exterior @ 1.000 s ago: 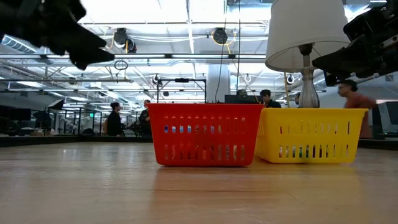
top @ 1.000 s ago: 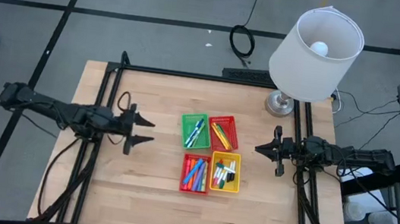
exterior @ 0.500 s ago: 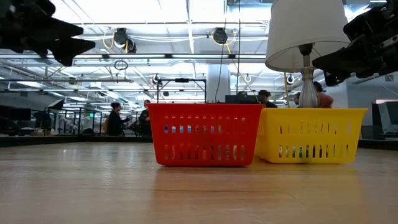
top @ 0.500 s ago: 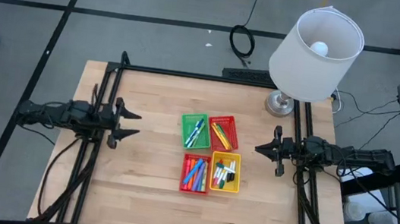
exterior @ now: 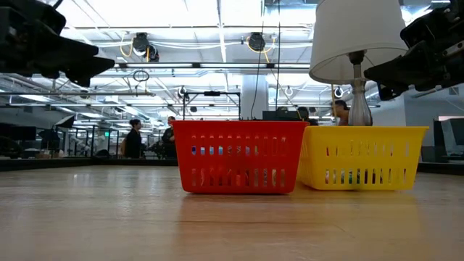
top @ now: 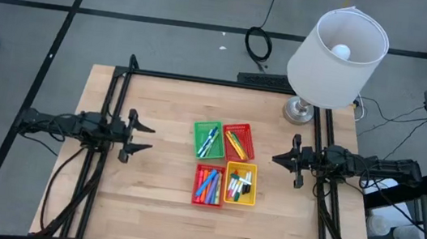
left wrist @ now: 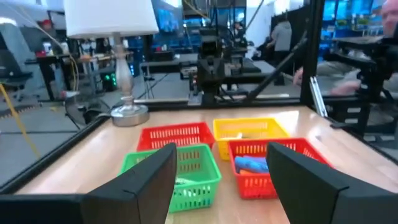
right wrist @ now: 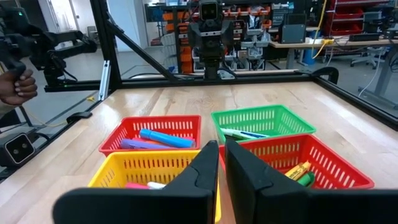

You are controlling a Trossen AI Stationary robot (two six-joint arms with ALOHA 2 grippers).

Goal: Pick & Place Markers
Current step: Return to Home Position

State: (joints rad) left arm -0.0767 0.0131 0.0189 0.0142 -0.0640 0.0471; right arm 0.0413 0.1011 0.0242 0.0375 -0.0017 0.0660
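Note:
Four small baskets stand together mid-table, and all the markers I see lie inside them. The green basket (top: 209,138) holds blue and white markers. The far red basket (top: 238,140) holds yellow and orange ones. The near red basket (top: 208,184) holds blue and pink markers (right wrist: 163,138), and the yellow basket (top: 241,182) holds white-with-black and green ones. My left gripper (top: 150,139) hovers open to the left of the baskets, pointing at them (left wrist: 221,152). My right gripper (top: 274,158) hovers shut to their right (right wrist: 222,149).
A table lamp (top: 336,49) stands with its base (top: 300,110) on the far right corner, and its shade overhangs the table. A black frame (top: 202,79) runs along the table's edges. Bare wood lies on the near side of the baskets. People stand in the room beyond, and a hand (right wrist: 15,87) shows.
My left gripper has drawn back from the baskets toward the table's left edge, then eased slightly back toward them. The right arm and the baskets have kept still.

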